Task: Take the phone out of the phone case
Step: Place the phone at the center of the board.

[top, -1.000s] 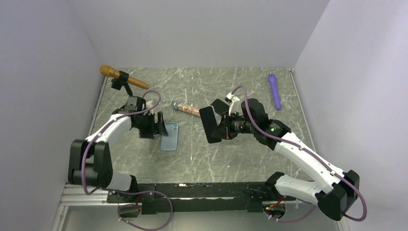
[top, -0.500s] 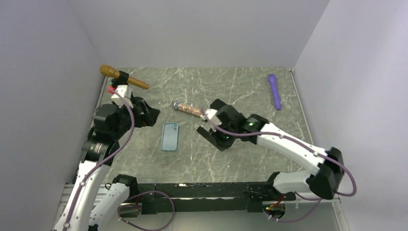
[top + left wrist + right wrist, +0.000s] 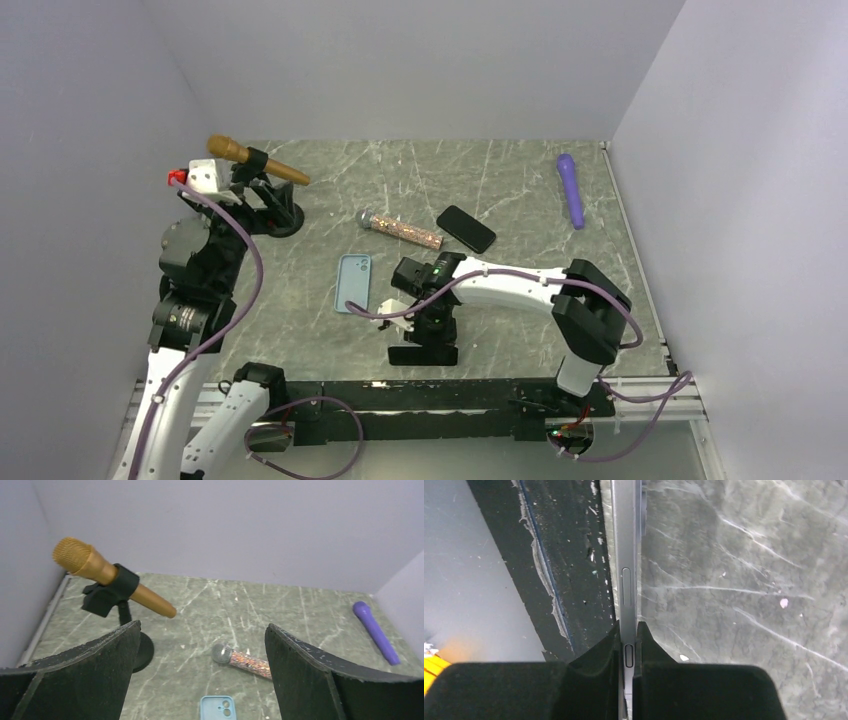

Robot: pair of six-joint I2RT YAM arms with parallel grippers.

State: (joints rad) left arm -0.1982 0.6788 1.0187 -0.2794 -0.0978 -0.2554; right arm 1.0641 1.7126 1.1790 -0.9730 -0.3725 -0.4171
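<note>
A light blue phone case (image 3: 353, 283) lies back up on the marble table, its camera cutout towards the far side; it also shows in the left wrist view (image 3: 217, 707). I cannot tell whether anything is inside it. My right gripper (image 3: 425, 342) is folded back at the table's near edge. In the right wrist view it (image 3: 629, 630) is shut on a thin grey-edged phone (image 3: 625, 555), seen edge-on with its side buttons showing. A black phone-shaped slab (image 3: 466, 229) lies flat behind the right arm. My left gripper (image 3: 268, 200) is raised at the far left, open and empty (image 3: 202, 630).
A gold microphone (image 3: 255, 160) sits on a black stand at the back left, close to my left gripper. A glittery microphone (image 3: 400, 228) lies behind the case. A purple microphone (image 3: 571, 188) lies at the back right. Walls enclose three sides; a black rail (image 3: 330, 395) runs along the near edge.
My right arm swung from the table's middle back to the near edge, still gripping a slab. My left arm lifted and drew back to the far left. A black slab now lies behind the right arm.
</note>
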